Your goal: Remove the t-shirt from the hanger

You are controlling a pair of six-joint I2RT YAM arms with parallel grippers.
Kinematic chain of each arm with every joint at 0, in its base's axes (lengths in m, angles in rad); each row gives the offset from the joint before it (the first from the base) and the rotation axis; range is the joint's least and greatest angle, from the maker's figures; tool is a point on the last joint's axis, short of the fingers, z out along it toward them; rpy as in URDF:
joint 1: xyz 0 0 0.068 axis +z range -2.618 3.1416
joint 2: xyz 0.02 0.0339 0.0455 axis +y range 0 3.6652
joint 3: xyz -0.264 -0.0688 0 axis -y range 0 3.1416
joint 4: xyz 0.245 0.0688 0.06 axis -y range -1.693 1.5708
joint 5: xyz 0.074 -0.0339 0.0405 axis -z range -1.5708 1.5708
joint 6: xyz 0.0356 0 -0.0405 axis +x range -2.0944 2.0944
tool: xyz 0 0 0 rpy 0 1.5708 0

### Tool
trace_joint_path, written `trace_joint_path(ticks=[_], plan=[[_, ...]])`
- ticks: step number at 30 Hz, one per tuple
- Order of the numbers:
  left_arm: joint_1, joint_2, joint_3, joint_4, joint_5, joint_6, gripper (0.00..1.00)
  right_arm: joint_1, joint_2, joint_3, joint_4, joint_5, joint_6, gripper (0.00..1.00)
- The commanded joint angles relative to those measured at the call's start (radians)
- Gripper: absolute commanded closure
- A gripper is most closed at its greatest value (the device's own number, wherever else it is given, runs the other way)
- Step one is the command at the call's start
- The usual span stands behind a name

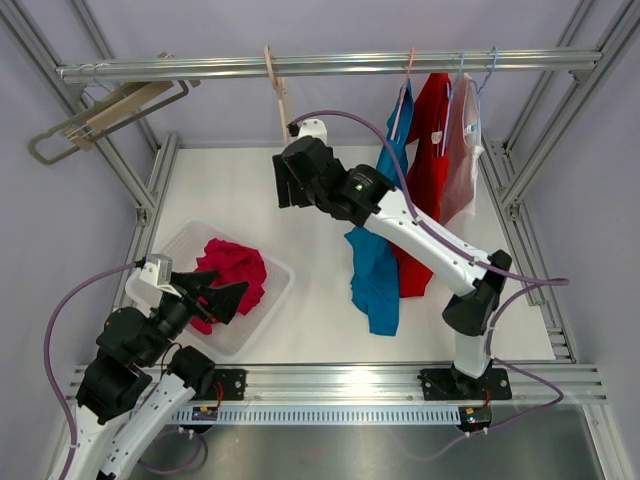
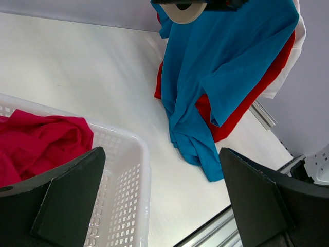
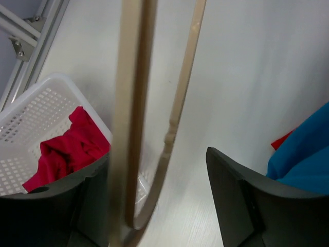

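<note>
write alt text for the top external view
The right pincer is raised to a bare wooden hanger hooked on the metal rail. The left pincer hangs open above a white basket holding a crumpled red t-shirt, while a blue t-shirt and red garments hang at the rail's right.

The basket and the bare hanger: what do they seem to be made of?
The basket looks like smooth white moulded plastic, judging by its gridded, perforated walls. The hanger seems to be pale, matte, unpainted wood with a turned notch, though it is possibly plastic.
</note>
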Motion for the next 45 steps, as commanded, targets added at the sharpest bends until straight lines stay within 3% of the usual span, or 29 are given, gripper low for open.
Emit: trace_joint_path(ticks=[1,5,8,9,11,15,18,20,24,35,39,45], plan=[[0.005,-0.002,-0.002,0.023,0.008,0.016,0.01,0.008,-0.176,-0.089,0.077,-0.004,0.003,0.25],[0.005,0.001,0.000,0.024,0.007,0.016,0.01,0.011,-0.329,-0.237,0.150,-0.007,0.008,0.26],[0.007,0.012,0.005,0.024,0.011,0.018,0.01,0.011,-0.449,-0.314,0.189,0.041,-0.009,0.40],[0.007,0.016,0.006,0.023,0.011,0.016,0.01,0.009,-0.492,-0.323,0.192,0.117,-0.020,0.55],[0.007,0.029,0.009,0.024,0.018,0.015,0.01,-0.001,-0.522,-0.335,0.203,0.195,-0.043,0.67],[0.007,0.047,0.020,0.032,0.027,0.007,0.01,-0.073,-0.529,-0.295,0.174,0.300,-0.074,0.67],[0.007,0.058,0.023,0.036,0.036,0.004,0.01,-0.125,-0.495,-0.245,0.126,0.389,-0.100,0.60],[0.007,0.062,0.023,0.038,0.041,0.001,0.01,-0.188,-0.480,-0.217,0.109,0.360,-0.104,0.52],[0.007,0.088,0.025,0.058,0.063,-0.010,0.01,-0.268,-0.425,-0.174,0.105,0.224,-0.107,0.50],[0.005,0.179,0.023,0.128,0.206,-0.039,0.01,-0.368,-0.323,-0.090,0.135,0.162,-0.159,0.58],[0.005,0.217,0.047,0.128,0.214,-0.019,0.02,-0.385,-0.282,-0.078,0.151,0.150,-0.172,0.65],[0.005,0.265,0.081,0.130,0.220,-0.013,0.02,-0.402,-0.251,-0.052,0.157,0.116,-0.178,0.66]])
